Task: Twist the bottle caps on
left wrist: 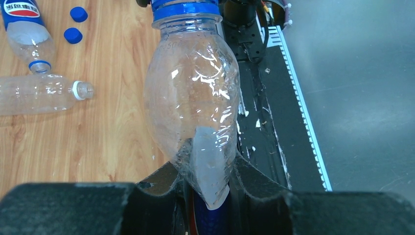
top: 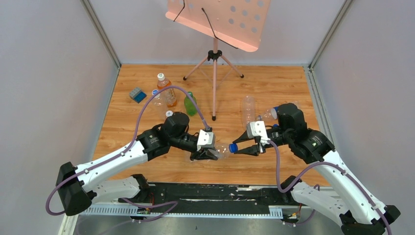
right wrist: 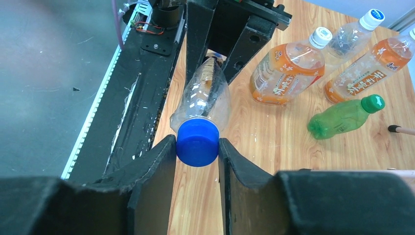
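At the left, our left end effector (top: 211, 153) is clamped tight on the base of a clear bottle (left wrist: 193, 93), pinching the thin plastic there. The bottle lies level above the near edge of the surface (top: 274, 88), neck pointing right. On that neck sits a blue cap (right wrist: 197, 142), and our right end effector (top: 243, 148) has its jaws pressed against both sides of it.

We judge the step to be the screwing itself: the cap is seated and gripped, but we cannot tell how far it is threaded. The next move calls for us to turn the right wrist about the neck's axis while the left holds steady. We must keep the cap square to the neck so it does not cross-thread.

Counting from the left, we see:
- one blue-grey block (top: 137, 94)
- four capped bottles near it: two orange bottles (right wrist: 284, 71) (right wrist: 364, 68), one clear capped bottle (right wrist: 350, 34) and one green bottle (right wrist: 342, 118)
- one pink stand (top: 214, 58) at the back
- the one bottle we hold, with its one cap
- two open bottles (left wrist: 24, 34) (left wrist: 39, 94) lying at the right
- two loose caps (left wrist: 78, 13) (left wrist: 72, 35), both blue, beside the open bottles
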### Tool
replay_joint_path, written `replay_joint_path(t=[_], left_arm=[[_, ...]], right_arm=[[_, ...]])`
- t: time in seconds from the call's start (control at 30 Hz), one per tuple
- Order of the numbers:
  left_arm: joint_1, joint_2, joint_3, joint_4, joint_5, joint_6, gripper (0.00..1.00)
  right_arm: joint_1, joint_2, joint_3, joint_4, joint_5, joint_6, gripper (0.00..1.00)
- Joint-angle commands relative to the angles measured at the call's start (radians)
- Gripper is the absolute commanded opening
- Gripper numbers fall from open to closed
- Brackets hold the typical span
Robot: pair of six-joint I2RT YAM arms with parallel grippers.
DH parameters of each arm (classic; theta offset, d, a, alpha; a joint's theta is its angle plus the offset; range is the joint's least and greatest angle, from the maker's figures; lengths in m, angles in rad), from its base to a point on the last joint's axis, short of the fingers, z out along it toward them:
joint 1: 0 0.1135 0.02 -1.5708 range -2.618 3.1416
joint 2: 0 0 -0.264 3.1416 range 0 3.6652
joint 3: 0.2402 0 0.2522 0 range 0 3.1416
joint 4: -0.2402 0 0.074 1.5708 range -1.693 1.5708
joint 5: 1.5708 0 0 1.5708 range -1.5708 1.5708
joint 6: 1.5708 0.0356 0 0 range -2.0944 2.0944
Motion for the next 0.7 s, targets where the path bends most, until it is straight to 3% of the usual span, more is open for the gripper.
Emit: replay_joint_path(t=[0.0, 0.1, 0.2, 0.3, 0.5, 0.6, 0.67], left_arm=[[0.001, -0.004, 0.048, 0.035, 0.016, -0.007, 0.0], [0.001, -0.011, 0.047, 0.059, -0.02, -0.016, 0.0], [-0.001, -0.02, 0.033, 0.102, -0.114, -0.024, 0.0], [-0.013, -0.039, 0.011, 0.15, -0.238, -0.03, 0.0], [-0.167, -0.069, -0.048, 0.255, -0.584, 0.035, 0.0], [-0.233, -0.052, -0.075, 0.334, -0.737, 0.062, 0.0], [-0.257, -0.045, -0.083, 0.349, -0.797, 0.052, 0.0]], right_arm=[[0.008, 0.018, 0.018, 0.009, -0.04, 0.05, 0.26], [0.009, 0.051, 0.024, 0.02, -0.01, 0.172, 0.16], [0.008, 0.092, 0.031, 0.072, 0.081, 0.446, 0.0], [0.007, 0.143, 0.048, 0.092, 0.278, 0.829, 0.0], [0.0, 0.193, 0.056, 0.092, 0.45, 1.447, 0.0], [-0.007, 0.188, 0.046, 0.116, 0.445, 1.575, 0.0], [-0.008, 0.181, 0.056, 0.134, 0.433, 1.509, 0.0]])
